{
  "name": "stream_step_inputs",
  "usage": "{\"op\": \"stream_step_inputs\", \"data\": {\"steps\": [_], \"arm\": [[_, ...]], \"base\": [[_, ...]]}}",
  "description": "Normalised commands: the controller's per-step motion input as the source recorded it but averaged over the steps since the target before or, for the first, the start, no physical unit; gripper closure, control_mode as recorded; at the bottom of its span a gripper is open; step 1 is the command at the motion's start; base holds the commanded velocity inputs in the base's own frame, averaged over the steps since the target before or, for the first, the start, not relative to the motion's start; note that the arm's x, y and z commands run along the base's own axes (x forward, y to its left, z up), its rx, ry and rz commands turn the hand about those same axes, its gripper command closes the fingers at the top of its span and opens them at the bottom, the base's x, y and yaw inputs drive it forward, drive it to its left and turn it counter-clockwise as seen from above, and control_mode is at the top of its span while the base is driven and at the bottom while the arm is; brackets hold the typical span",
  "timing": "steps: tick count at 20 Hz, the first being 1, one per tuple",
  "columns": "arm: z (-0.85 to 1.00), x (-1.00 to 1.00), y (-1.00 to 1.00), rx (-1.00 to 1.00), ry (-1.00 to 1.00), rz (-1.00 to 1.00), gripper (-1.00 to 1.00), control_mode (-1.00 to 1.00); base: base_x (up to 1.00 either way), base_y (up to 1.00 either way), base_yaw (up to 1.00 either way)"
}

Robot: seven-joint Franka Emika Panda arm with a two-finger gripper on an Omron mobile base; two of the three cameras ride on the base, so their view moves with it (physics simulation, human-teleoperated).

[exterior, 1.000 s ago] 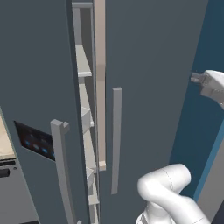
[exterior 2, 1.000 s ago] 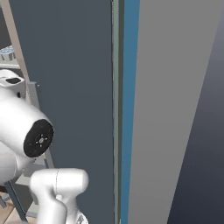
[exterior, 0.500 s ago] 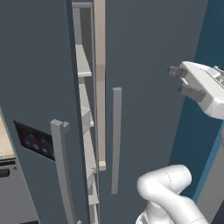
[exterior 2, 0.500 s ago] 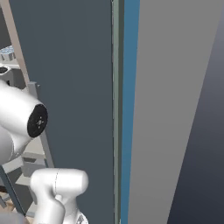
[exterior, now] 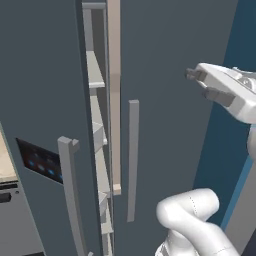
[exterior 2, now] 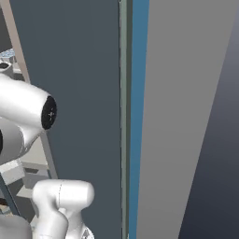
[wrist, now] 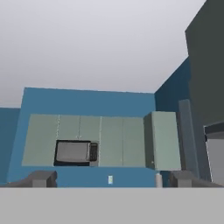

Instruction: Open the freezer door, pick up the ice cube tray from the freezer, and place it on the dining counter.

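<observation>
in the left base view the freezer door [exterior: 45,125] with its lit black panel [exterior: 40,161] stands ajar, far left of the jaws, its bar handle [exterior: 70,192] lower still. next comes the freezer [exterior: 100,150], a narrow gap with pale shelves; no ice cube tray can be made out in it. the plain door's handle [exterior: 132,160] hangs below and left of the gripper [exterior: 202,83], which is spread wide, empty, touching nothing.

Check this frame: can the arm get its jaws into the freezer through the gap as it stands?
Probably not: the freezer door stands only narrowly ajar, and the open gripper is off to the right, before the plain door.
</observation>
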Motion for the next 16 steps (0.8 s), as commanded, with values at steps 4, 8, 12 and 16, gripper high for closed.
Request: {"op": "stream_step_inputs", "data": {"steps": [4,8,12,16], "arm": [[-0.08,0.16,0.01,-0.11,-0.03,0.15,-1.0,-1.0],[-0.17,0.19,0.03,-0.12,-0.03,0.14,-1.0,-1.0],[-0.09,0.16,0.0,-0.08,-0.02,0.13,-1.0,-1.0],[0.0,0.19,0.11,-0.06,0.0,0.09,-1.0,-1.0]], "base": [[0.0,0.0,0.0],[0.0,0.0,0.0],[0.0,0.0,0.0],[0.0,0.0,0.0]]}}
